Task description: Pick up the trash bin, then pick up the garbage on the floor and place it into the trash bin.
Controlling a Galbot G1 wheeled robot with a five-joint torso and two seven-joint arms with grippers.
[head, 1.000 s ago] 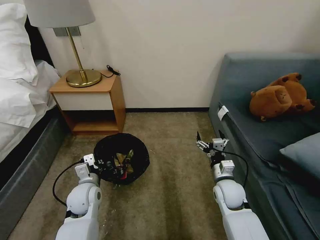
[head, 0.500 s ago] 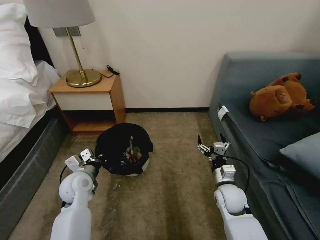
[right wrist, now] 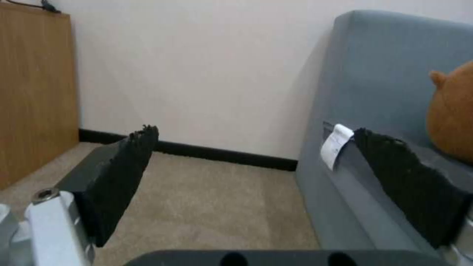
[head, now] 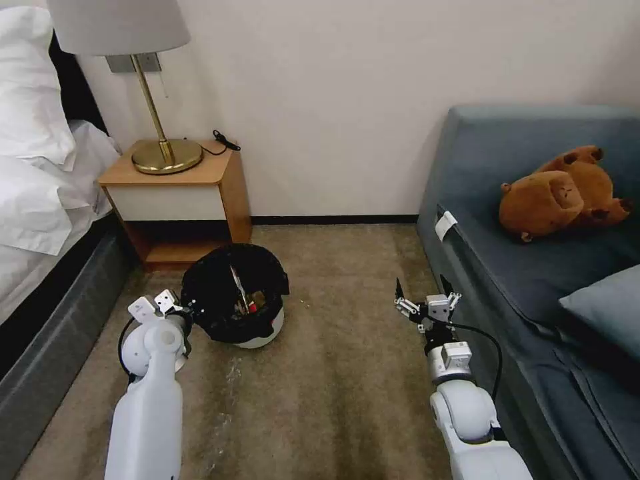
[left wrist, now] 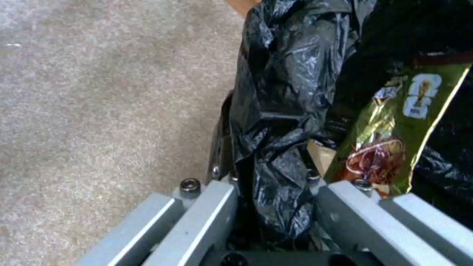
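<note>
The trash bin [head: 265, 328], white with a black bag over its rim, stands on the carpet in front of the nightstand, leaning slightly. My left gripper [head: 189, 313] is shut on its near-left rim; in the left wrist view the gripper [left wrist: 266, 173] pinches the crinkly black bag [left wrist: 286, 85] between its fingers. Garbage lies inside the bin: a dark-gold snack wrapper [left wrist: 394, 125] and other pieces [head: 245, 301]. My right gripper [head: 424, 292] hangs open over the carpet beside the sofa, holding nothing; the right wrist view shows its black pads [right wrist: 118, 177] wide apart.
A wooden nightstand [head: 180, 200] with a brass lamp [head: 160, 127] stands behind the bin. The bed [head: 47, 220] runs along the left. A blue sofa [head: 533, 253] with a brown plush toy [head: 560, 193] lines the right. Open carpet [head: 333, 373] lies between.
The bin has swung from being held tilted with its mouth toward me to a lesser tilt, and shifted left with my left arm. The right gripper stayed open, almost still.
</note>
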